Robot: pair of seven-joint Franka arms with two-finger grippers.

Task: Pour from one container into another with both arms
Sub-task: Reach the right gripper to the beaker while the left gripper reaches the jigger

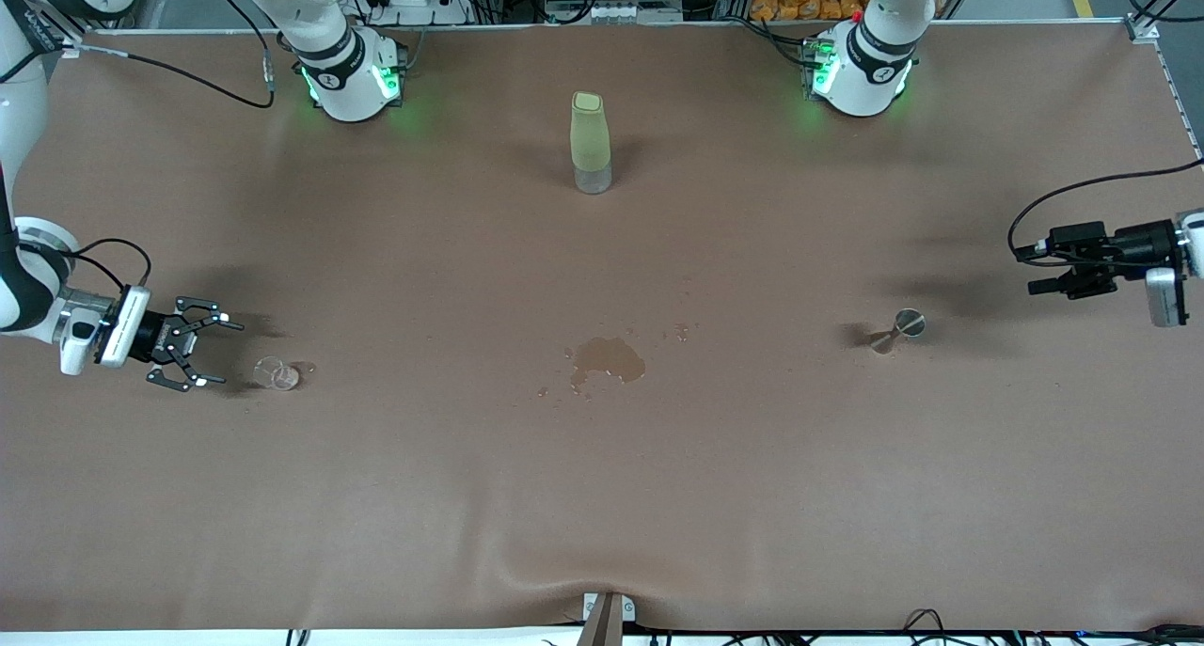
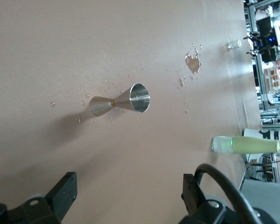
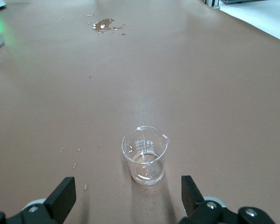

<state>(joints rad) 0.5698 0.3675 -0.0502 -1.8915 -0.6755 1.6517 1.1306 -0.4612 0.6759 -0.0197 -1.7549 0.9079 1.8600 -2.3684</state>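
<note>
Glass cup [image 3: 145,157] looks empty, upright before my spread right gripper [image 3: 126,200]; steel jigger [image 2: 121,100] stands near my spread left gripper [image 2: 128,196].

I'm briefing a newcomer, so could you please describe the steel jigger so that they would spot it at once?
Start at the wet puddle mid-table and look toward the left arm's end. There the steel jigger stands alone, with the open left claw close by. It is the only shiny metal, hourglass-shaped piece; the glass cup and the tall green bottle are not.

White arms [image 1: 329,54], black grippers [image 1: 193,343]
</note>
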